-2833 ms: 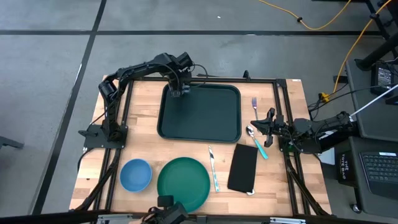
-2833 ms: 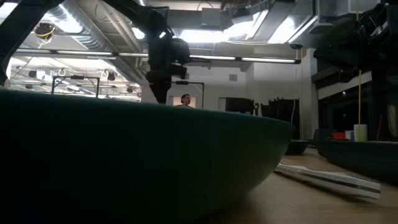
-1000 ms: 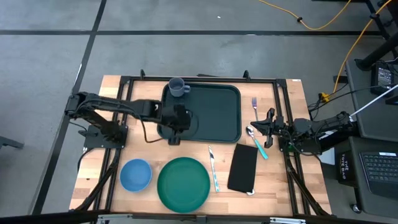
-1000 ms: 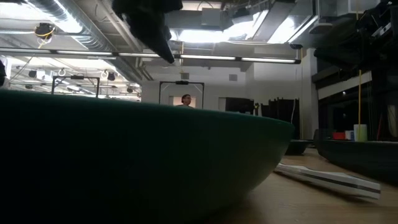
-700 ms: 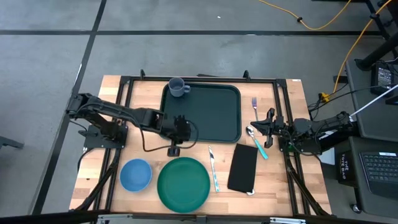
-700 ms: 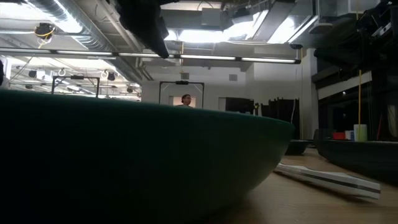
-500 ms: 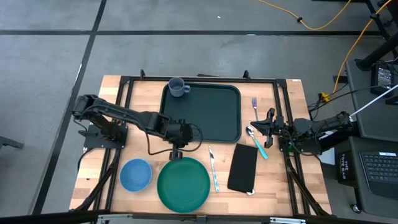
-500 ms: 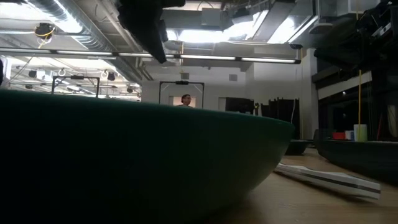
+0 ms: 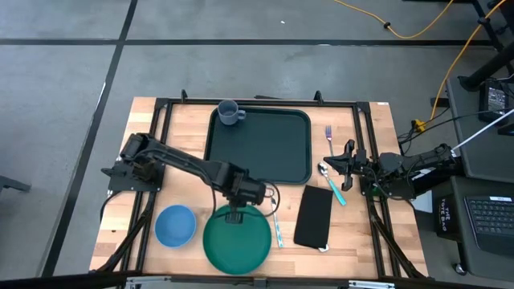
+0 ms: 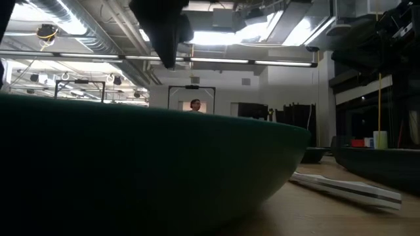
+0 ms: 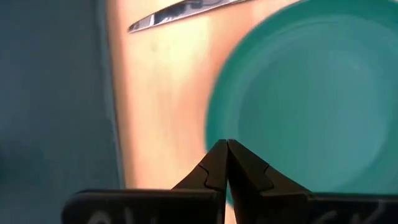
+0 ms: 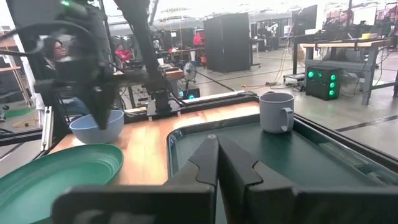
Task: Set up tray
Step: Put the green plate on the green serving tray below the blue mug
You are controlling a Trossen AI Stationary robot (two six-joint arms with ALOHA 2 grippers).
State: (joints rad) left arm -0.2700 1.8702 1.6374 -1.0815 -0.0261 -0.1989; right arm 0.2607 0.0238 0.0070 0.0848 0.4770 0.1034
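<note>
Since the earlier frames the left hand (image 9: pixel 234 215) has left the tray's far corner, where the grey cup now stands, and swung across to hang over the far rim of the green plate (image 9: pixel 237 241).

From above, the tray (image 9: pixel 269 148) lies at the far middle of the desk (image 9: pixel 185 144), a large dark green rectangle with rounded corners and a raised rim. Only the cup (image 9: pixel 228 112) is on it, so the setting-up looks barely begun: plate, blue bowl (image 9: pixel 175 225), knife (image 9: pixel 275 218), black napkin (image 9: pixel 314 216), spoon (image 9: pixel 331 181) and fork (image 9: pixel 328 132) all lie off the tray. The right hand (image 9: pixel 344 164) waits beside the tray's right edge, near the spoon.

At desk height the plate's rim fills the view (the tray is barely seen).

The left wrist view shows its fingers pressed together, holding nothing, above the plate's edge.

The right wrist view shows its own fingers closed too, with the cup inside the tray's rim.
</note>
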